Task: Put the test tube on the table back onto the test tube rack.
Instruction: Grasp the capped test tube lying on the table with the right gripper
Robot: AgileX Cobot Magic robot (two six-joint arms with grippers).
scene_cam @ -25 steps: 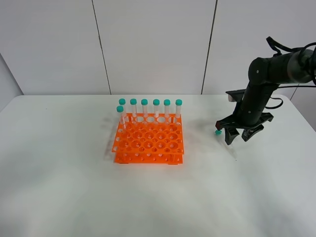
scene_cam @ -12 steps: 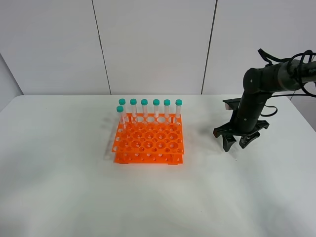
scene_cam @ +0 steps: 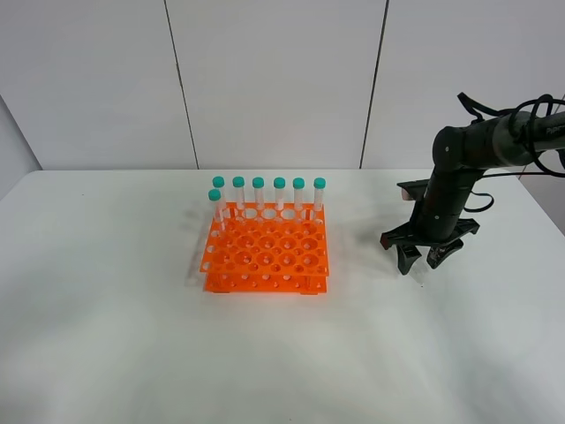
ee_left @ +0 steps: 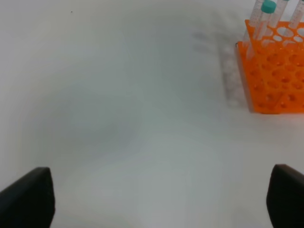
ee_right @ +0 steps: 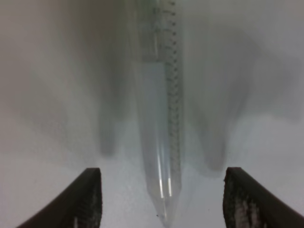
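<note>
The test tube (ee_right: pixel 159 118) lies flat on the white table (scene_cam: pixel 132 336), clear with printed marks, its pointed tip toward the camera in the right wrist view. My right gripper (scene_cam: pixel 419 256) is down at the table with its open fingers (ee_right: pixel 88 199) either side of the tube (ee_right: pixel 164 199), not closed on it. In the high view the gripper hides the tube's capped end. The orange test tube rack (scene_cam: pixel 267 252) stands left of it, holding several teal-capped tubes (scene_cam: pixel 279 194) along its back row. My left gripper (ee_left: pixel 156 199) is open and empty above the bare table, with the rack (ee_left: pixel 275 71) ahead of it.
The rack is a hand's width left of my right gripper. White wall panels (scene_cam: pixel 274 79) rise behind the table's far edge. My left arm does not show in the high view.
My right gripper has dropped to the table and shifted slightly left, coming down around the lying tube; its teal cap, visible a second ago, is now hidden. The rack has not moved.
</note>
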